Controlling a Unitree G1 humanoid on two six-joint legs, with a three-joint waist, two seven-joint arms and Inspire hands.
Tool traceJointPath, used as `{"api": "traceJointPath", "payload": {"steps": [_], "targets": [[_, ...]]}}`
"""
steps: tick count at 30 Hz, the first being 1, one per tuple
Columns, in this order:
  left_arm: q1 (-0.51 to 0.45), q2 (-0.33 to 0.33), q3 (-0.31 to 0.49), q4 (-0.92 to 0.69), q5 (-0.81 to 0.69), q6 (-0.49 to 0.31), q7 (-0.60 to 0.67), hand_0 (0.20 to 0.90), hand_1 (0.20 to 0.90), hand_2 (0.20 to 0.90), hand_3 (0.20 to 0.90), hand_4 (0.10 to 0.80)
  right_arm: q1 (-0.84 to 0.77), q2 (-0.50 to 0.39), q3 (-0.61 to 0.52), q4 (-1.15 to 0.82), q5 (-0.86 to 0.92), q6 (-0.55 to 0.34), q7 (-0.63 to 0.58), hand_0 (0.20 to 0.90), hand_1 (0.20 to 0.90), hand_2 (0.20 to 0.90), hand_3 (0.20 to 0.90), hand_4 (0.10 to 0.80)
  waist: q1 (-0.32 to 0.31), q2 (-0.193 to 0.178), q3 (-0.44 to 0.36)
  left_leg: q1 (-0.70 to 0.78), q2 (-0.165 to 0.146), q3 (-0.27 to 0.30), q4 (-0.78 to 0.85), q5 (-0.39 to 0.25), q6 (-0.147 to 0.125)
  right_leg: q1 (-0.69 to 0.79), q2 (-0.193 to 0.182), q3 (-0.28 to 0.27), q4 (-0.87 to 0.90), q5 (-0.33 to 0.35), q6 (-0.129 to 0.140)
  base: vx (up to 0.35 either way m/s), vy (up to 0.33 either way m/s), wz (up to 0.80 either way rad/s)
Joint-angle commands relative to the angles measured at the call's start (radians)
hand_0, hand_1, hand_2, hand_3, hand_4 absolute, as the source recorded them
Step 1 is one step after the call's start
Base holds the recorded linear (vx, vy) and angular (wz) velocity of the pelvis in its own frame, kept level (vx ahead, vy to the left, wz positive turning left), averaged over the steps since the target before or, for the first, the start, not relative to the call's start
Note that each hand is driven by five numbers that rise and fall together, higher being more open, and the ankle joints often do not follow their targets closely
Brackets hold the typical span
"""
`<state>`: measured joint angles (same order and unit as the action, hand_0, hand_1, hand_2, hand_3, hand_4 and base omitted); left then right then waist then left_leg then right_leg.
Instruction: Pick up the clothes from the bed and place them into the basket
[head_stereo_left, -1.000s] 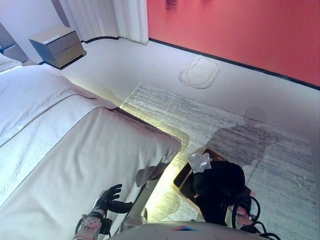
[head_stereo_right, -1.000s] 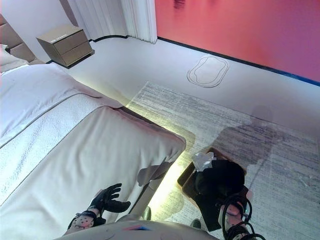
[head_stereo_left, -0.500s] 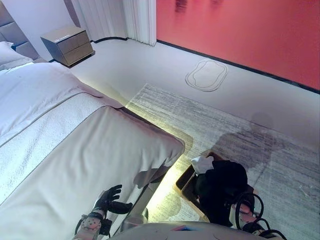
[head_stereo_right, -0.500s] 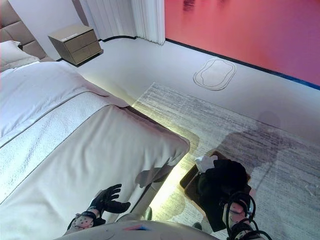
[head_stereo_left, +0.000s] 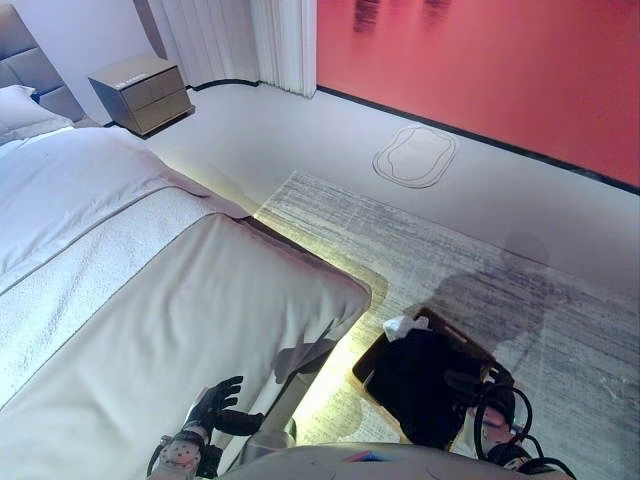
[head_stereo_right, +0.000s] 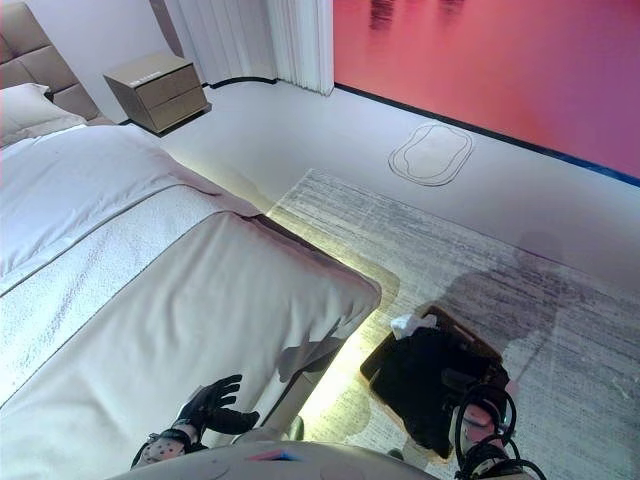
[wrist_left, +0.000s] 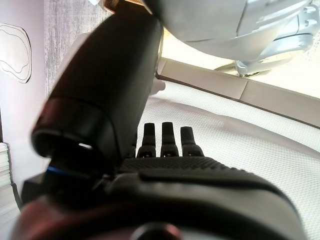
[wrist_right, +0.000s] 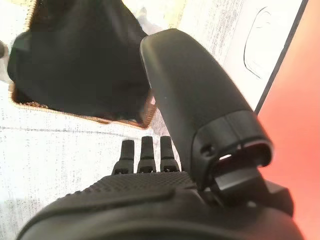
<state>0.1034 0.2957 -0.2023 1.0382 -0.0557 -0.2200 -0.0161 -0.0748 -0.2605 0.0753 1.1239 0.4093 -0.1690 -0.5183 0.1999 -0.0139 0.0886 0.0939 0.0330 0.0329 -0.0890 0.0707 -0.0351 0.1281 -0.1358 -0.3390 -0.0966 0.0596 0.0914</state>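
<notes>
Rug (head_stereo_left: 420, 250): black clothes (head_stereo_left: 420, 375) in basket (head_stereo_left: 368, 358), beside right robot hand (head_stereo_left: 478, 385).

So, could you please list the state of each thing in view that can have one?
black garment: lying in the basket, released.
white cloth: in the basket's far corner.
basket: on the rug, holding clothes.
bed: no clothes visible on it.
left hand: open, empty, over the bed.
right hand: open, empty, beside the basket.
nightstand: drawers closed.

Basket (head_stereo_left: 368, 362) mostly hidden under black garment (head_stereo_left: 420, 385); white cloth (head_stereo_left: 403, 326) partly buried; bed (head_stereo_left: 150, 300) cut by frame edge.
</notes>
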Motion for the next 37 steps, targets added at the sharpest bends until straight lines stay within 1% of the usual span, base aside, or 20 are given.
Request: {"api": "traceJointPath", "payload": {"steps": [1,4,9,11,14,15,16,17,18,20,21,22,25,29,32,37], "targets": [[-0.069,0.028,-0.058,0.028,0.013,-0.069,-0.006,0.900,0.900,0.900,0.900,0.800,-0.082,-0.098,-0.020,-0.022,-0.026,-0.062,-0.008,0.900,0.900,0.900,0.900,0.800,0.039,0.023,-0.010,-0.036,-0.017,-0.047,0.002,-0.037,-0.010,0.044,0.017,-0.041,0.066,-0.087,0.006,0.000,0.000,0.00],[-0.071,0.025,-0.055,0.032,0.010,-0.072,-0.004,0.900,0.900,0.900,0.900,0.800,-0.076,-0.082,-0.015,-0.011,-0.021,-0.052,0.012,0.900,0.900,0.900,0.900,0.800,0.038,0.022,-0.011,-0.038,-0.017,-0.048,0.002,-0.038,-0.011,0.044,0.017,-0.042,0.066,-0.090,0.005,0.000,0.000,0.00],[-0.074,0.015,-0.048,0.040,0.005,-0.072,-0.005,0.900,0.900,0.900,0.900,0.800,-0.055,-0.060,0.007,0.019,-0.080,-0.029,0.092,0.900,0.900,0.900,0.900,0.800,0.031,0.022,-0.014,-0.039,-0.016,-0.044,0.002,-0.036,-0.013,0.042,0.018,-0.042,0.068,-0.092,0.005,-0.010,0.003,0.00],[-0.080,0.008,-0.045,0.046,-0.013,-0.061,-0.012,0.900,0.900,0.900,0.900,0.800,-0.039,-0.040,0.062,0.031,-0.163,0.005,0.170,0.900,0.900,0.900,0.900,0.800,0.024,0.022,-0.013,-0.041,-0.015,-0.043,0.002,-0.034,-0.014,0.040,0.020,-0.039,0.069,-0.096,0.002,-0.070,0.024,0.02],[-0.092,-0.007,-0.044,0.067,-0.035,-0.052,-0.040,0.900,0.900,0.900,0.900,0.800,-0.028,-0.012,0.111,0.073,-0.176,0.068,0.228,0.900,0.900,0.900,0.900,0.800,0.021,0.021,-0.011,-0.043,-0.015,-0.043,0.002,-0.034,-0.013,0.036,0.020,-0.039,0.077,-0.101,0.000,-0.061,0.015,0.00],[-0.096,-0.011,-0.043,0.074,-0.038,-0.055,-0.051,0.900,0.900,0.900,0.900,0.800,-0.025,-0.004,0.114,0.092,-0.172,0.092,0.233,0.900,0.900,0.900,0.900,0.800,0.019,0.023,-0.011,-0.043,-0.014,-0.042,0.002,-0.034,-0.013,0.035,0.020,-0.039,0.080,-0.103,-0.002,-0.044,0.012,0.00],[-0.098,-0.013,-0.044,0.077,-0.041,-0.058,-0.055,0.900,0.900,0.900,0.900,0.800,-0.024,-0.001,0.115,0.099,-0.172,0.097,0.229,0.900,0.900,0.900,0.900,0.800,0.018,0.023,-0.011,-0.043,-0.014,-0.042,0.002,-0.034,-0.013,0.035,0.020,-0.039,0.081,-0.104,-0.002,-0.042,0.013,0.01],[-0.102,-0.019,-0.047,0.083,-0.046,-0.066,-0.065,0.900,0.900,0.900,0.900,0.800,-0.023,0.007,0.118,0.115,-0.158,0.125,0.225,0.900,0.900,0.900,0.900,0.800,0.016,0.024,-0.009,-0.042,-0.013,-0.041,0.002,-0.033,-0.012,0.034,0.020,-0.039,0.083,-0.105,-0.003,-0.058,0.021,0.01],[-0.106,-0.027,-0.056,0.083,-0.042,-0.073,-0.079,0.900,0.900,0.900,0.900,0.800,-0.016,0.015,0.110,0.145,-0.151,0.176,0.252,0.900,0.900,0.900,0.900,0.800,0.010,0.027,-0.008,-0.041,-0.012,-0.037,0.002,-0.033,-0.014,0.034,0.021,-0.036,0.085,-0.106,-0.005,-0.064,0.025,0.01],[-0.109,-0.034,-0.062,0.085,-0.043,-0.075,-0.082,0.900,0.900,0.900,0.900,0.800,-0.011,0.021,0.108,0.170,-0.158,0.188,0.263,0.900,0.900,0.900,0.900,0.800,0.006,0.029,-0.006,-0.040,-0.011,-0.034,0.002,-0.033,-0.013,0.034,0.021,-0.035,0.087,-0.108,-0.006,-0.053,0.026,0.00],[-0.118,-0.041,-0.070,0.091,-0.047,-0.077,-0.089,0.900,0.900,0.900,0.900,0.800,-0.002,0.030,0.110,0.196,-0.144,0.217,0.290,0.900,0.900,0.900,0.900,0.800,-0.002,0.031,-0.005,-0.038,-0.011,-0.031,0.002,-0.034,-0.014,0.034,0.022,-0.033,0.089,-0.110,-0.006,-0.038,0.020,-0.01],[-0.118,-0.041,-0.070,0.091,-0.047,-0.077,-0.089,0.900,0.900,0.900,0.900,0.800,-0.003,0.030,0.110,0.196,-0.144,0.217,0.290,0.900,0.900,0.900,0.900,0.800,-0.002,0.031,-0.005,-0.038,-0.011,-0.031,0.002,-0.034,-0.014,0.034,0.022,-0.033,0.089,-0.110,-0.006,-0.043,0.029,-0.03],[-0.129,-0.042,-0.073,0.094,-0.052,-0.058,-0.093,0.900,0.900,0.900,0.900,0.800,0.015,0.037,0.101,0.230,-0.145,0.267,0.339,0.900,0.900,0.900,0.900,0.800,-0.015,0.036,-0.007,-0.033,-0.011,-0.027,0.002,-0.036,-0.014,0.033,0.022,-0.029,0.095,-0.115,-0.007,-0.027,0.035,-0.12],[-0.133,-0.043,-0.070,0.101,-0.060,-0.050,-0.099,0.900,0.900,0.900,0.900,0.800,0.016,0.033,0.083,0.237,-0.101,0.262,0.360,0.900,0.900,0.900,0.900,0.800,-0.027,0.035,-0.014,-0.026,-0.013,-0.022,0.002,-0.039,-0.015,0.038,0.025,-0.019,0.090,-0.115,-0.008,0.005,0.007,0.00],[-0.133,-0.040,-0.072,0.094,-0.073,-0.041,-0.099,0.900,0.900,0.900,0.900,0.800,0.015,0.031,0.074,0.228,-0.096,0.256,0.381,0.900,0.900,0.900,0.900,0.800,-0.033,0.034,-0.019,-0.023,-0.011,-0.018,0.002,-0.040,-0.016,0.035,0.027,-0.012,0.090,-0.114,-0.008,0.002,0.005,-0.01],[-0.138,-0.042,-0.077,0.097,-0.079,-0.038,-0.105,0.900,0.900,0.900,0.900,0.800,0.010,0.035,0.077,0.215,-0.106,0.247,0.381,0.900,0.900,0.900,0.900,0.800,-0.037,0.030,-0.022,-0.024,-0.012,-0.017,0.002,-0.039,-0.016,0.033,0.031,-0.003,0.087,-0.112,-0.007,0.002,-0.002,-0.02]]}}
